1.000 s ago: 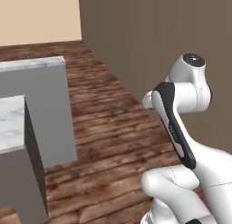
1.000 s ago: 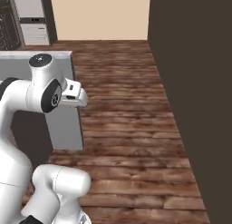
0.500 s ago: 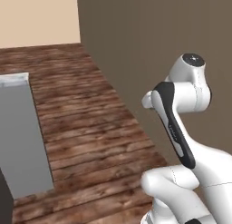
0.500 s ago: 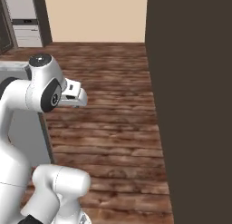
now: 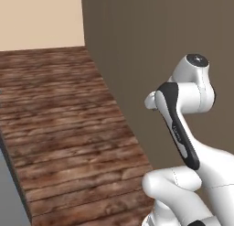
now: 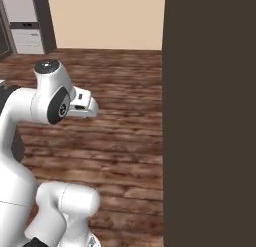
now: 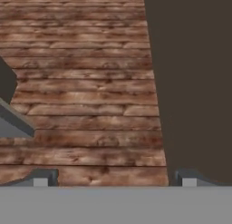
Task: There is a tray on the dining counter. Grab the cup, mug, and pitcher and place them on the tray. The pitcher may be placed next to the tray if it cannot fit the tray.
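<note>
My gripper (image 7: 115,180) stands open over the bare wooden floor (image 7: 81,73), with nothing between its two dark fingertips (image 7: 41,177). The arm is folded up close to the base, its elbow (image 5: 194,78) raised and its wrist (image 6: 82,103) pointing forward. The tray, the dining counter's top, the cup, the mug and the pitcher are out of view.
A tall dark brown wall (image 6: 210,116) closes off the right side (image 5: 151,42) and reaches the floor near the hand (image 7: 195,82). A grey cabinet side (image 5: 8,188) edges in at the lower left (image 7: 13,123). Open plank floor (image 5: 64,110) runs ahead to a beige wall (image 6: 105,18).
The whole picture has shifted as the base moved: the grey, marble-topped counter has slid off to the left and the dark wall has grown on the right. The arm's pose is unchanged.
</note>
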Controlling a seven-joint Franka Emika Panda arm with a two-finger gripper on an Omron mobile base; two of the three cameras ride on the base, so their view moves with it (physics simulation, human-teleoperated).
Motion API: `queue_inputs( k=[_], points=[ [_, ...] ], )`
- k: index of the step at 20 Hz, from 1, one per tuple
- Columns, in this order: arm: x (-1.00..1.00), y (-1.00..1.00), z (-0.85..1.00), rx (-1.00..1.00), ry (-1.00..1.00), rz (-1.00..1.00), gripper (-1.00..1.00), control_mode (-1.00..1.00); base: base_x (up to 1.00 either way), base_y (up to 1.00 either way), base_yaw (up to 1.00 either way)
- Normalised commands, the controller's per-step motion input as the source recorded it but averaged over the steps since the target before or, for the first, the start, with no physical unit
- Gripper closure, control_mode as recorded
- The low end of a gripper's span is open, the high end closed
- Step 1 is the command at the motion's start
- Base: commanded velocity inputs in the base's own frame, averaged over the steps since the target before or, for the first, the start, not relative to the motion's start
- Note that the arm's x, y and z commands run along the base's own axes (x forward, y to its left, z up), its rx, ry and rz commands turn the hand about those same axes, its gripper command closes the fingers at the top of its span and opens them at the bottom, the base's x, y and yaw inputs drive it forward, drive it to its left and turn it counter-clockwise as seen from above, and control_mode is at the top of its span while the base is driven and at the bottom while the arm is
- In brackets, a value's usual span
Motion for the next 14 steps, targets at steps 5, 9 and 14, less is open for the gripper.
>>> queue_inputs(
  k=[5,9,14],
  points=[
    [0.00,0.00,0.00,0.00,0.00,0.00,-1.00,1.00,1.00,-0.16,0.13],
    [0.00,0.00,0.00,0.00,0.00,0.00,-1.00,1.00,1.00,-0.11,0.08],
    [0.00,0.00,0.00,0.00,0.00,0.00,-1.00,1.00,1.00,-0.03,0.00]
  ],
)
